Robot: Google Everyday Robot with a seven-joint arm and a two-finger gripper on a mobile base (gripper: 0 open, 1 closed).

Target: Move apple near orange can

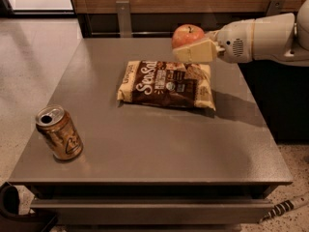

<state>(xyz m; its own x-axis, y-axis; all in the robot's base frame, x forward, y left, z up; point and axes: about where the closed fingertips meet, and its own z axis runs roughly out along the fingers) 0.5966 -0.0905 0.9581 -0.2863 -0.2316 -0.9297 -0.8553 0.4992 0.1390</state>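
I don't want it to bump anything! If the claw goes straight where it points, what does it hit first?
Probably nothing: the claw, shut on the apple, points left above the table. The snack bag lies lower and the orange can sits well off its line, though depth is unclear.
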